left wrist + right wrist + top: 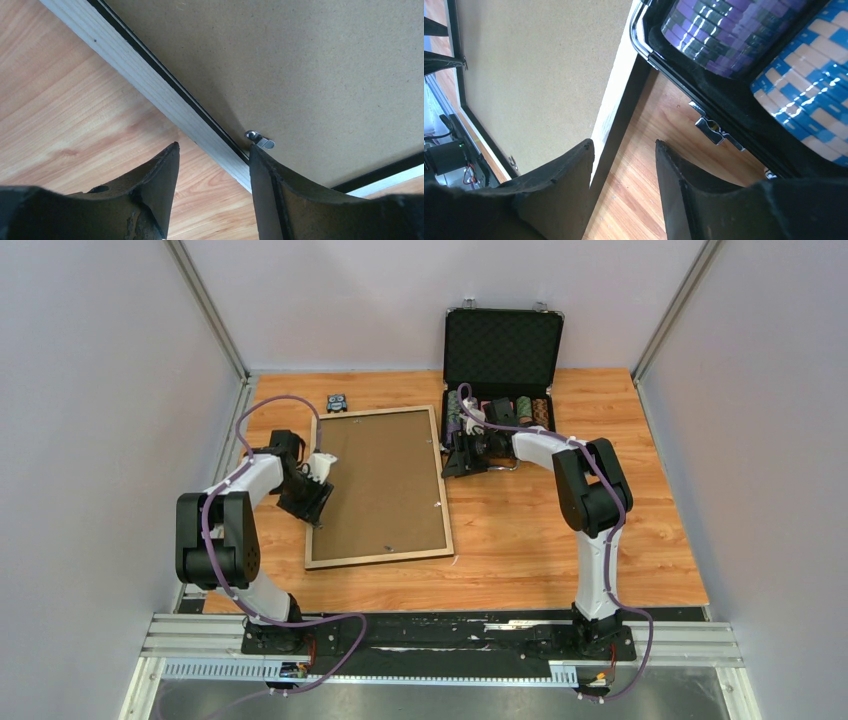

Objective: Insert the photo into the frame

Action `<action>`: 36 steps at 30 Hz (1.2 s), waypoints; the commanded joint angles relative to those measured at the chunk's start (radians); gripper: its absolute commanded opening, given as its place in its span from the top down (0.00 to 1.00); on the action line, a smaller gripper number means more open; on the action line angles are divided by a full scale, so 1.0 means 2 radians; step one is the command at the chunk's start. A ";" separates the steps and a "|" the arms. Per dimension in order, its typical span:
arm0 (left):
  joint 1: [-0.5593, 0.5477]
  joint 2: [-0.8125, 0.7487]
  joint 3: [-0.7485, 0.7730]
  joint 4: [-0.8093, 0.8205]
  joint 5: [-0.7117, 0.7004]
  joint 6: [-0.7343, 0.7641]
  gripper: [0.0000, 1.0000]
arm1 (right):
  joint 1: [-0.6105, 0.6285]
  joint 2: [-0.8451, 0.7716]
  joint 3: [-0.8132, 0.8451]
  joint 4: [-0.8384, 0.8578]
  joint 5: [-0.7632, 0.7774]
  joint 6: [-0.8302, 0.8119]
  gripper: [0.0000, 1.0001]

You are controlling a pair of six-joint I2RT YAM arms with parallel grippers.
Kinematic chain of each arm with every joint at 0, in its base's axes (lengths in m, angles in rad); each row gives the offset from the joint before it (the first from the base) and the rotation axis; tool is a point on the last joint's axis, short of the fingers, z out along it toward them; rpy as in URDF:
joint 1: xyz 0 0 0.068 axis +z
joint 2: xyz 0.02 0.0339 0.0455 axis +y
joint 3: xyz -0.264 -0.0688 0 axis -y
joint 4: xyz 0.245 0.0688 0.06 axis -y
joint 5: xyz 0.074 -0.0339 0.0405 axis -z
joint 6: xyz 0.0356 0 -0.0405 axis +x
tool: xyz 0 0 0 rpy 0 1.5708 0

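Note:
The frame (380, 558) lies face down on the wooden table, its light wood rails around a brown backing panel (380, 485). The photo is hidden. My left gripper (316, 504) is open at the frame's left rail (150, 82): one finger hangs over the bare table, the other over the panel's edge (310, 65) beside a small metal turn clip (260, 140). At the upper right rail my right gripper (456, 456) is also open. Its jaws (623, 145) stand one over the rail (616, 90) and one over the table, gripping nothing.
An open black chip case (500, 340) with rolls of poker chips (734, 30) stands just right of the frame's far corner, its metal latch (714, 131) close to my right fingers. A small dark object (337, 401) lies behind the frame. Grey walls enclose the table.

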 commanded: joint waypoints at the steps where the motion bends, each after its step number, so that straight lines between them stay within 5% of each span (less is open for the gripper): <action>1: -0.002 -0.021 0.026 -0.018 0.004 -0.006 0.36 | -0.002 0.001 -0.001 -0.002 -0.003 -0.004 0.49; 18: -0.003 -0.029 0.014 0.000 0.038 -0.044 0.18 | -0.003 0.005 0.001 -0.002 0.000 -0.006 0.50; 36: -0.021 -0.015 -0.016 0.046 0.003 -0.056 0.26 | -0.007 0.008 0.000 -0.002 -0.001 -0.008 0.50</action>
